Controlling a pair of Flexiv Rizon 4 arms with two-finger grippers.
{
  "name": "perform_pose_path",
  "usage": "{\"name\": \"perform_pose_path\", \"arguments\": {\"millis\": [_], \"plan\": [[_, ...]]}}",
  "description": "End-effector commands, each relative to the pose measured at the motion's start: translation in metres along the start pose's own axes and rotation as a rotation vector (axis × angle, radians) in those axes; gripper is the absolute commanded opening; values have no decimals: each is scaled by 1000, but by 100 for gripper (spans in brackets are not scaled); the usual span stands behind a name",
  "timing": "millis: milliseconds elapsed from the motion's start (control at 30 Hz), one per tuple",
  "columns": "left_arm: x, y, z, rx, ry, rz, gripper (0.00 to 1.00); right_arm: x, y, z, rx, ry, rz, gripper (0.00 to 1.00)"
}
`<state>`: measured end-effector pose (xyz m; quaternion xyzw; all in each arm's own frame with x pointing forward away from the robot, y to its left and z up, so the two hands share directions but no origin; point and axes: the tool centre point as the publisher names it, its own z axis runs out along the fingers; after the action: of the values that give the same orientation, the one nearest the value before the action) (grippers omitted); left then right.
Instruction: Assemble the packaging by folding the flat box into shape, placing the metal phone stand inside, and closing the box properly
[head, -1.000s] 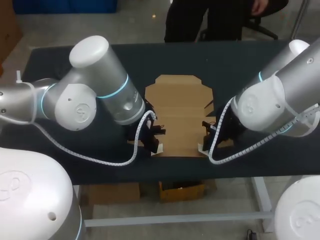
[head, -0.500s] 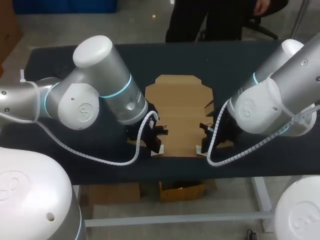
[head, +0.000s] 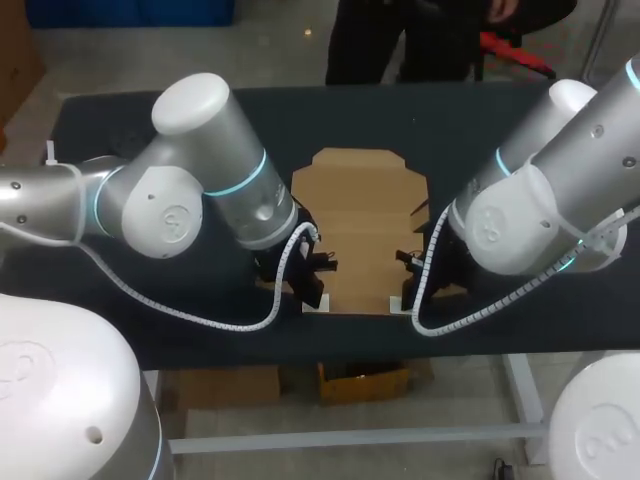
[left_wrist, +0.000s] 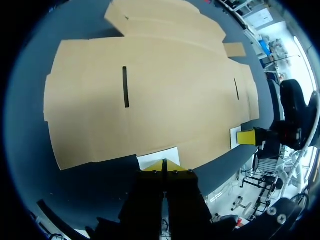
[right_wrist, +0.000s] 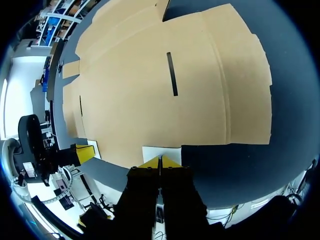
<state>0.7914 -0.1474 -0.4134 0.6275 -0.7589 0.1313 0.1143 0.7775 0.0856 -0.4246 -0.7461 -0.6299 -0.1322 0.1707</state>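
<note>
The flat brown cardboard box (head: 358, 225) lies unfolded on the dark table (head: 150, 130), with two narrow slots cut in it. My left gripper (head: 312, 298) is shut at the box's near left corner. Its yellow tips (left_wrist: 164, 166) rest together on a small white tab (left_wrist: 156, 159) at the cardboard's near edge. My right gripper (head: 404, 297) is shut at the near right corner, its tips (right_wrist: 160, 161) meeting on a matching white tab (right_wrist: 161, 152). Each wrist view shows the other gripper (left_wrist: 251, 136) (right_wrist: 84, 152) along the same edge.
A small cardboard flap (head: 419, 210) sticks out at the box's right side. The table's front edge (head: 360, 345) runs just on the near side of both grippers. Dark table surface lies bare to the left and right of the cardboard.
Both arms have shifted slightly inward, the left to the right and the right to the left, with their grippers staying shut at the box's near edge. The cardboard has not moved.
</note>
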Motion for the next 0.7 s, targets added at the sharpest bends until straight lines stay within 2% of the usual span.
{"name": "perform_pose_path", "arguments": {"millis": [33, 233, 533, 700], "plan": [[-1, -2, 8, -7, -6, -3, 0, -1, -1, 10, 3, -13, 6, 0], [-4, 3, 4, 2, -7, -8, 0, -4, -3, 11, 0, -25, 24, 0], [-4, 11, -17, 41, -21, -12, 0, -5, -3, -14, -47, 14, 12, 0], [-8, 14, -28, 63, -39, -34, 0, -13, -1, -29, -49, 59, 2, 0]]}}
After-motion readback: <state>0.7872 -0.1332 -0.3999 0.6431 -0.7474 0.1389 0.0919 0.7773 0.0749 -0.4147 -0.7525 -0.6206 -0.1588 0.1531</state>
